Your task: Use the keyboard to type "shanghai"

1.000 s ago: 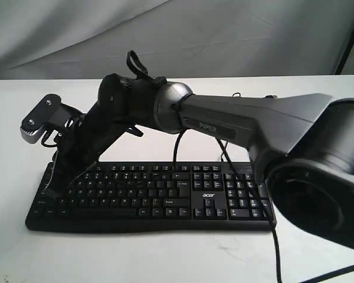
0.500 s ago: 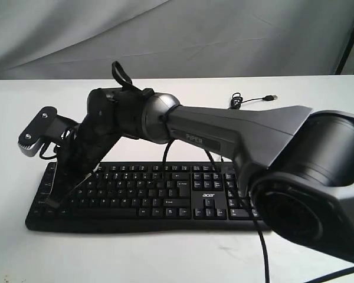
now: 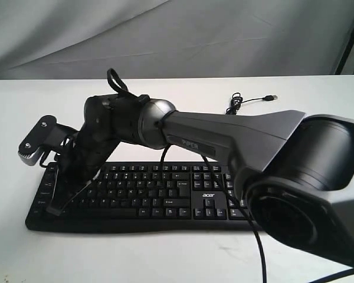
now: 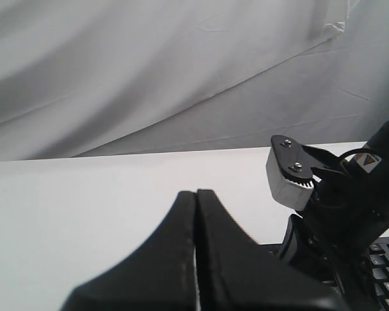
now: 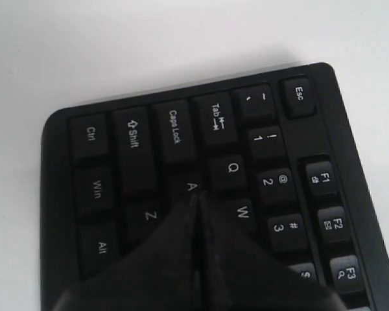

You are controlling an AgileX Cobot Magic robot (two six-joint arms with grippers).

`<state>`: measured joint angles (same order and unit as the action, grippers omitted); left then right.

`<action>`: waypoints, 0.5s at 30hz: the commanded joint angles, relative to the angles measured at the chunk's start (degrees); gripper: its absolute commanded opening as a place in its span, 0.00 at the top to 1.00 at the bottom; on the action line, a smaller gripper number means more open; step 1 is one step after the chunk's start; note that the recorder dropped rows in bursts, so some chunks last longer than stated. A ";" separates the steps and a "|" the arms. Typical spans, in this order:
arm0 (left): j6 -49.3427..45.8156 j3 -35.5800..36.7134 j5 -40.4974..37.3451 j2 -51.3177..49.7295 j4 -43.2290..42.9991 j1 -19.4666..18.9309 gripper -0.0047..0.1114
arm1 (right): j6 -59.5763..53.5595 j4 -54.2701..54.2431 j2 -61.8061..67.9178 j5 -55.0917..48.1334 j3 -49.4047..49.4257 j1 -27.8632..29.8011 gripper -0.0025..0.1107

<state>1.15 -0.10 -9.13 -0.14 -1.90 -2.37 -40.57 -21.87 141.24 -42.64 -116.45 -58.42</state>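
Note:
The black keyboard [image 3: 165,191] lies across the white table, its "acer" logo near the number pad. My right arm reaches across to the keyboard's left end. In the right wrist view the right gripper [image 5: 198,195] is shut, empty, its tips over the A key [image 5: 190,186], between Z and W on the keyboard [image 5: 142,139]. Whether they press the key I cannot tell. In the exterior view the right gripper [image 3: 55,206] points down at the left keys. My left gripper [image 4: 196,193] is shut on nothing above bare table, beside the keyboard's corner [image 4: 384,259].
The keyboard's USB cable [image 3: 248,101] coils on the table behind it, plug lying loose. The right arm's wrist camera [image 3: 38,141] juts out over the keyboard's left end and shows in the left wrist view [image 4: 288,178]. A grey curtain [image 3: 177,35] backs the table.
My right gripper's shut fingertips have dropped lower onto the keyboard's left end.

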 commanded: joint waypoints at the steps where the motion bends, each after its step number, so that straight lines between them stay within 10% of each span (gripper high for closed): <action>1: 0.15 0.10 0.34 0.14 0.00 0.37 0.96 | 0.34 0.74 -0.02 -0.29 -0.26 -0.13 0.98; 15: 0.15 0.10 0.34 0.14 0.00 0.37 0.96 | 0.38 0.35 1.20 0.04 -0.26 -0.13 0.98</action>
<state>1.15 -0.10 -9.13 -0.14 -1.90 -2.37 -40.34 -21.29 142.15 -42.64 -116.45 -58.42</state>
